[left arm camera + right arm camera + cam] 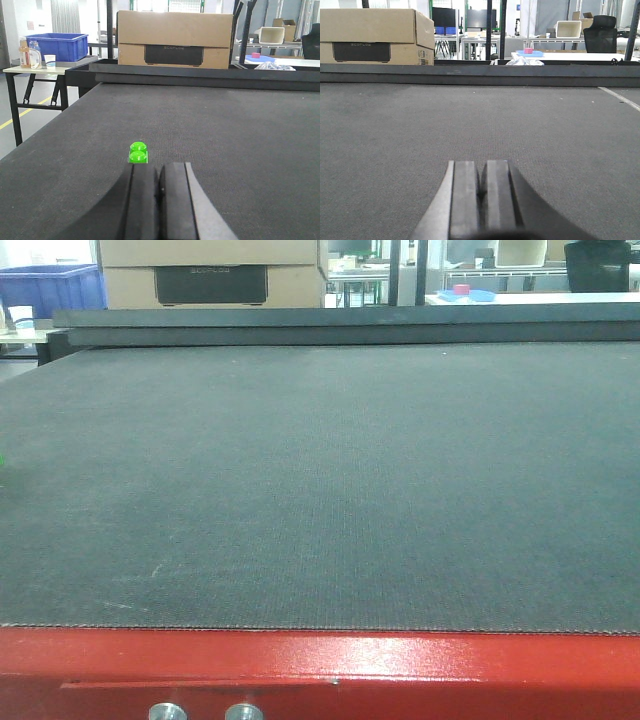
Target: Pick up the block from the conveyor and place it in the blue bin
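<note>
A small bright green block (138,152) with two round studs sits on the dark grey conveyor (210,130), just beyond the left gripper's tips and slightly left of them. My left gripper (159,167) is shut with nothing in it, low over the belt. My right gripper (481,165) is also shut and empty above bare belt (485,125). A blue bin (57,46) stands on a side table far left, also seen at the front view's top left as the blue bin (50,288). The front view shows only a green sliver at its left edge and neither gripper.
A red frame (320,665) with two silver knobs (167,711) edges the conveyor's near side. A cardboard box (175,40) stands behind the belt's far rail. Bottles and a paper cup (50,61) sit on the side table beside the bin.
</note>
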Available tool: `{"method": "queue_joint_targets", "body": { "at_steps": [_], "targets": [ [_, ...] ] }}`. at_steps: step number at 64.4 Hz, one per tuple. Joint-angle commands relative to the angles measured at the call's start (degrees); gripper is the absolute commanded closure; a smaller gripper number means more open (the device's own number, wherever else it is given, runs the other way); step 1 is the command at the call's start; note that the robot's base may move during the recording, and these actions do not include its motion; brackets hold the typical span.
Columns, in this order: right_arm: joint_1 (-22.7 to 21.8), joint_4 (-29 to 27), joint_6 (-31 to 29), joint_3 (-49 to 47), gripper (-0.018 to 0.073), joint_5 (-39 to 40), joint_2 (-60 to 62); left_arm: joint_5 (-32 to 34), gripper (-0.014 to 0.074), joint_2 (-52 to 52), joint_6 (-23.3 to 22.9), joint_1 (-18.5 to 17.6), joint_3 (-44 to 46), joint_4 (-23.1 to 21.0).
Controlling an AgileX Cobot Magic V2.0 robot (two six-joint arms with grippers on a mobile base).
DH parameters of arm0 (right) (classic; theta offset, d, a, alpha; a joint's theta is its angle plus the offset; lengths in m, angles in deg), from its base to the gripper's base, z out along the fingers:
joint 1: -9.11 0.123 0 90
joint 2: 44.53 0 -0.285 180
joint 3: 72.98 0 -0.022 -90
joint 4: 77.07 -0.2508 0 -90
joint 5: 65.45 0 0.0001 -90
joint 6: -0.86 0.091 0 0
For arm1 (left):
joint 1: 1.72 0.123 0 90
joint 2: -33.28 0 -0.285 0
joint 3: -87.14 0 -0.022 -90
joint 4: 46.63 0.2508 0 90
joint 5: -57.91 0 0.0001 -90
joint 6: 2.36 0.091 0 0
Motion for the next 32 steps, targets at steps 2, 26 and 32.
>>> {"method": "queue_joint_targets", "body": {
  "at_steps": [2,26,32],
  "targets": [
    [0.1,0.1,-0.1,0.1,0.0722,1.3,0.2,0.8,0.0707,0.3,-0.2,0.0,0.1,0.1],
    [0.1,0.1,-0.1,0.1,0.0722,1.3,0.2,1.1,0.0707,0.3,-0.2,0.0,0.1,0.1],
    [0.1,0.1,-0.1,0.1,0.0722,1.3,0.2,2.7,0.0707,0.3,-0.2,0.0,0.1,0.1]
  ]
}}
